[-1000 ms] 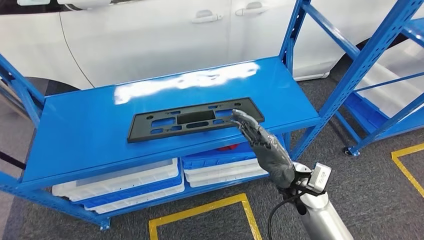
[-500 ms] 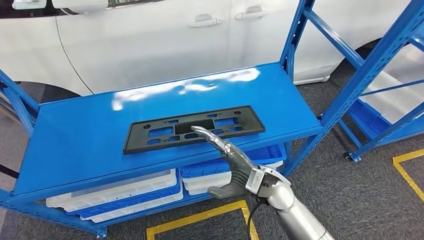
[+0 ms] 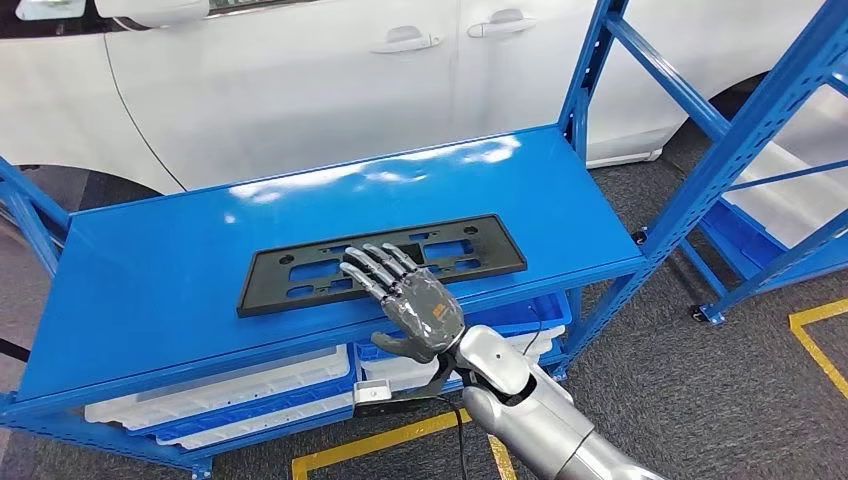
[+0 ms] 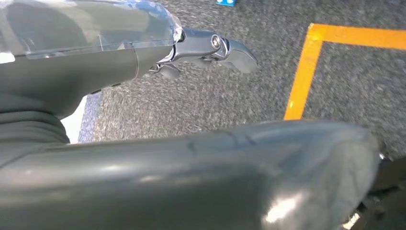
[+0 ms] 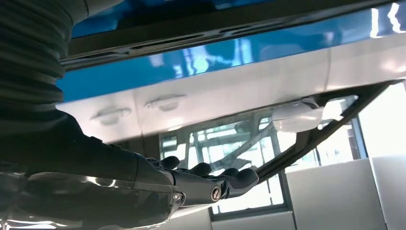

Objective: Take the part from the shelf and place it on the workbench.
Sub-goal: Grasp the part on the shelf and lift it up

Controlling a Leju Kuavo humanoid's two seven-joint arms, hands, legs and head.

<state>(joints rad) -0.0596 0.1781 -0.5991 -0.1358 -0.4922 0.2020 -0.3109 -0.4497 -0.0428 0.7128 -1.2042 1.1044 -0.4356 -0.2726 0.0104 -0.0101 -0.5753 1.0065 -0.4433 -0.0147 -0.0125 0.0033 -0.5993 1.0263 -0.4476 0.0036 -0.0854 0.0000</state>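
The part (image 3: pixel 470 250) is a flat black rectangular frame with several cut-outs. It lies lengthwise on the blue shelf (image 3: pixel 150 270), close to the front edge. My right hand (image 3: pixel 405 300) reaches up from below the front edge, fingers spread, and its fingertips (image 3: pixel 365 262) lie over the middle of the part. It holds nothing. In the right wrist view the right hand (image 5: pixel 191 184) shows straight fingers with the blue shelf (image 5: pixel 201 60) beyond. My left hand (image 4: pixel 210 48) hangs over grey carpet, fingers loosely extended and empty.
A white car (image 3: pixel 300 70) stands right behind the shelf. White and blue bins (image 3: pixel 230 385) fill the lower level. A second blue rack (image 3: pixel 770 170) stands to the right. Yellow tape lines (image 3: pixel 820 340) mark the grey floor.
My right hand has moved left along the part and turned from edge-on to flat, fingers now spread over the part's middle. The view has shifted slightly.
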